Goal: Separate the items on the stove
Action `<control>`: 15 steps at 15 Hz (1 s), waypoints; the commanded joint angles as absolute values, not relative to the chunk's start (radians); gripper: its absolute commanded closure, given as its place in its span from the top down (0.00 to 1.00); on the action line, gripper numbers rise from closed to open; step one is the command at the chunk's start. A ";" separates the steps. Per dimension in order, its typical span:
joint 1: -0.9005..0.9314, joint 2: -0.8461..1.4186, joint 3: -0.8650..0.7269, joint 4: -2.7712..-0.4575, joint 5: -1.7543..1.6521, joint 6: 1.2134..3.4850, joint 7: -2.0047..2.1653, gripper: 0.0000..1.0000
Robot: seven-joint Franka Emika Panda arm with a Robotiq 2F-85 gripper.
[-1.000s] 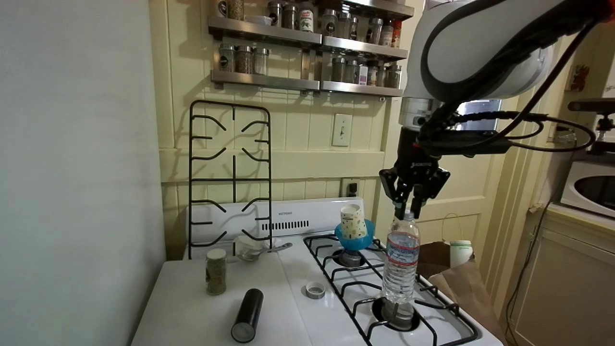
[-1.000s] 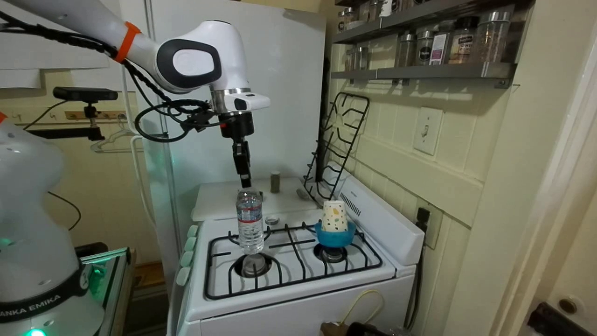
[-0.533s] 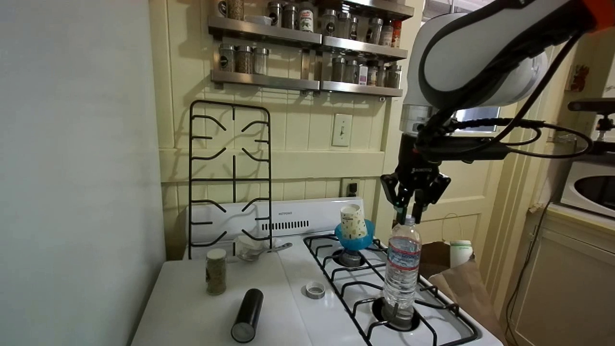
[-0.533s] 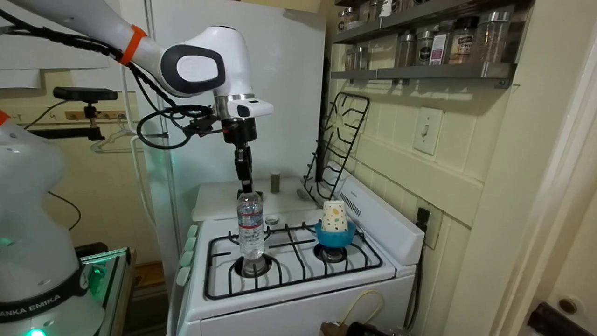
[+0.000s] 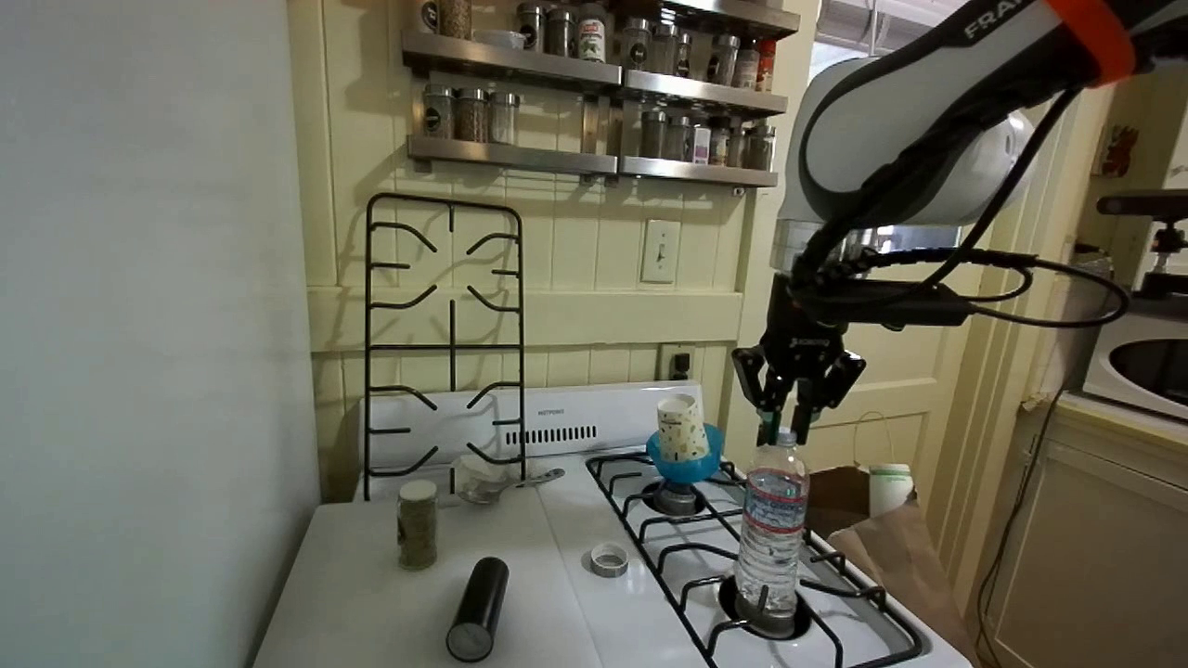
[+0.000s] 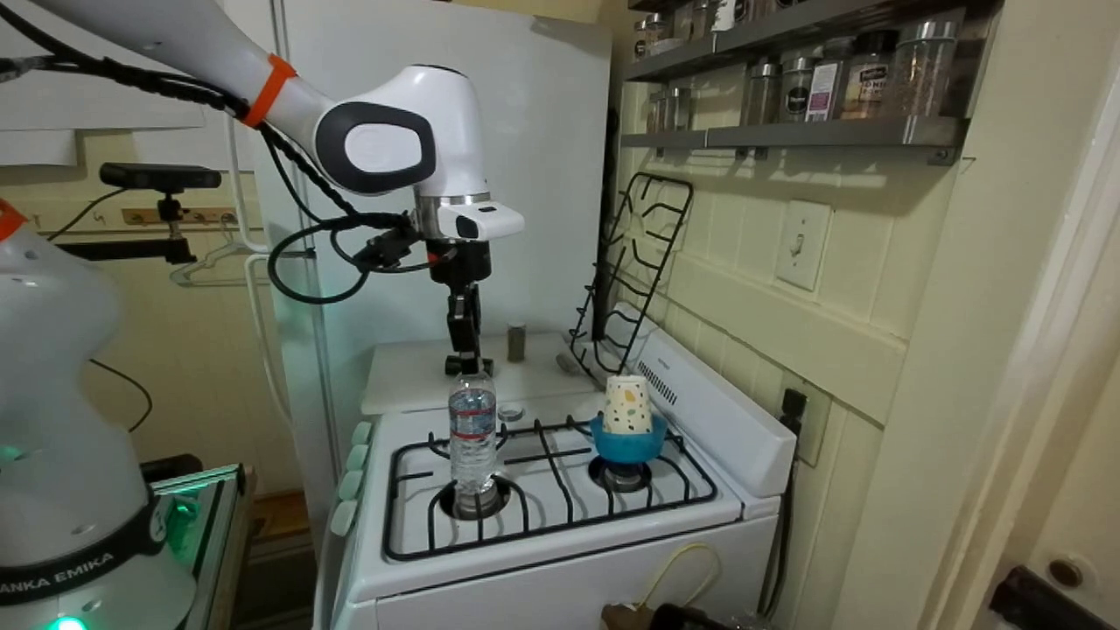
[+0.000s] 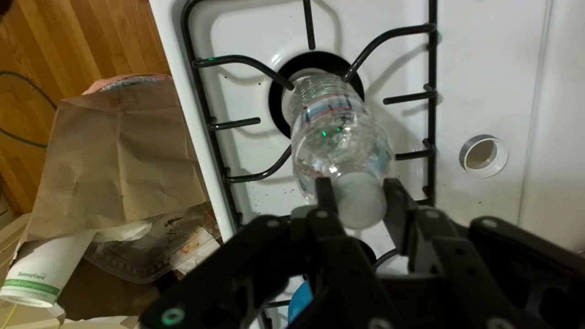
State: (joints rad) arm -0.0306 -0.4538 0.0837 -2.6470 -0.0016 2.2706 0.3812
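The tall clear plastic bottle (image 5: 773, 515) stands nearly upright over the front burner of the white stove (image 6: 560, 560). It shows in both exterior views (image 6: 472, 429) and in the wrist view (image 7: 338, 128). Its base is down at the burner; I cannot tell if it touches. My gripper (image 5: 784, 434) points down from above, its fingers shut on the bottle's cap, seen between the fingertips in the wrist view (image 7: 358, 196). The small bright blue bowl (image 6: 626, 446) sits on the rear burner with a patterned cup in it. Only its edge shows in the wrist view (image 7: 299, 299).
The patterned cup (image 5: 682, 429) stands in the bowl. A loose black grate (image 5: 452, 345) leans upright at the back. A spice jar (image 5: 418, 524), a dark cylinder (image 5: 478, 608) and a white ring (image 5: 609, 560) lie left of the burners. A paper bag (image 7: 123, 151) is beside the stove.
The gripper and the bottle have moved down together. The bottle's base has come from above the front burner down to it. The bowl and cup have not moved.
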 commanded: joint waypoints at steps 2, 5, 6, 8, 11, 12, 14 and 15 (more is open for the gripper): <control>-0.025 -0.436 0.072 -2.645 0.037 2.276 0.349 0.58; -0.028 -0.480 0.085 -2.646 0.015 2.253 0.352 0.79; -0.028 -0.496 0.090 -2.644 0.010 2.249 0.353 0.86; -0.026 -0.537 0.100 -2.642 -0.001 2.247 0.350 0.99; -0.009 -0.614 0.096 -2.627 0.007 2.269 0.295 1.00; -0.003 -0.620 0.094 -2.617 -0.006 2.293 0.253 1.00; 0.020 -0.606 0.084 -2.583 0.010 2.304 0.186 1.00; -0.007 -0.603 0.099 -2.590 0.008 2.282 0.241 1.00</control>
